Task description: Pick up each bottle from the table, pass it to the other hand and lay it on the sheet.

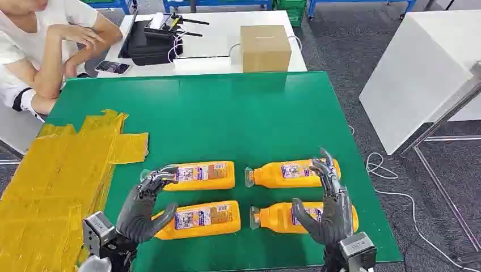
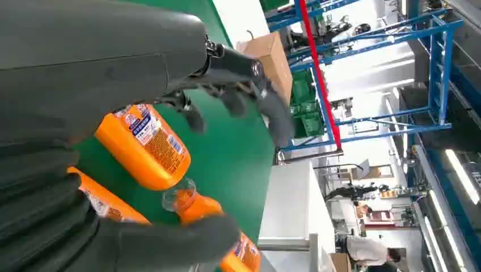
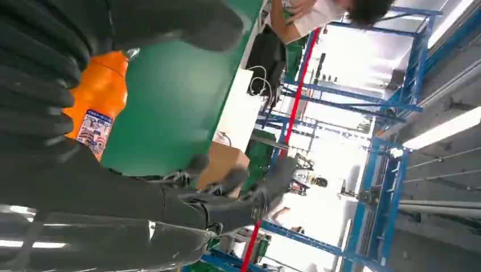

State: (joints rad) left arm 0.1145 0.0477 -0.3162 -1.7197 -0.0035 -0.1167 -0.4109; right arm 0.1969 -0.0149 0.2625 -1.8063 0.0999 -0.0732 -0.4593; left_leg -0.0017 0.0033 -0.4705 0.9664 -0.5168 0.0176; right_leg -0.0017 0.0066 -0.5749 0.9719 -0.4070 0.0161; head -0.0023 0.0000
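While four orange bottles lie on their sides in two rows on the green table [image 1: 227, 113], likely set out for easy reach, both hands hover spread and holding nothing. Under the left hand [image 1: 144, 207] thumb sits the near-left bottle [image 1: 201, 219], the far-left bottle's neck under the fingers. Below the right hand [image 1: 329, 207] lies the near-right bottle [image 1: 283, 216]; its fingertips overlap the far-right bottle [image 1: 283, 173]. Leftward waits the yellow sheet [image 1: 57, 181].
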